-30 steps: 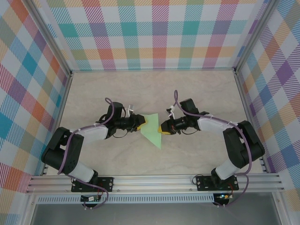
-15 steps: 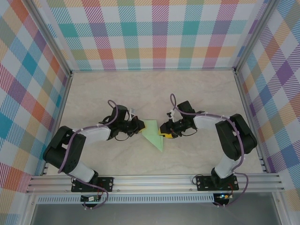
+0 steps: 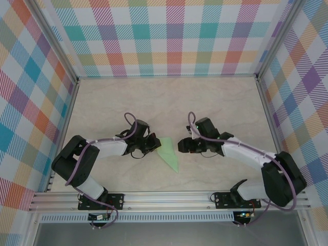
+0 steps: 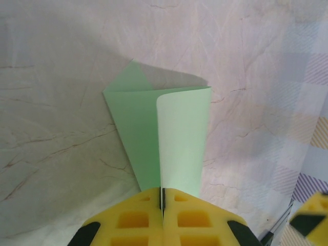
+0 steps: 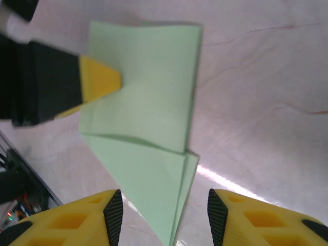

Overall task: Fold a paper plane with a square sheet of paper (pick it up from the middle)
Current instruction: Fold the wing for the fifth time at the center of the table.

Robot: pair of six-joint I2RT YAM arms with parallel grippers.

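My counter [image 3: 169, 102] is a pale marble-look top, cream with thin brown veins. Walls [image 3: 169, 36] close it in at the back and on both sides, all covered in a plaid of teal, orange, purple, yellow and white. Aluminium posts [image 3: 53, 41] run up the back corners, and a ribbed aluminium rail [image 3: 169, 199] spans the near edge. The light is soft and even; my right wrist view catches one bright glare streak [image 5: 225, 180] on the counter.

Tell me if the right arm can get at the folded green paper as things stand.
Probably yes. The right gripper has its jaws open, with the pointed end of the folded paper on the counter below them. The left gripper, shut on the opposite side, leaves that end free.
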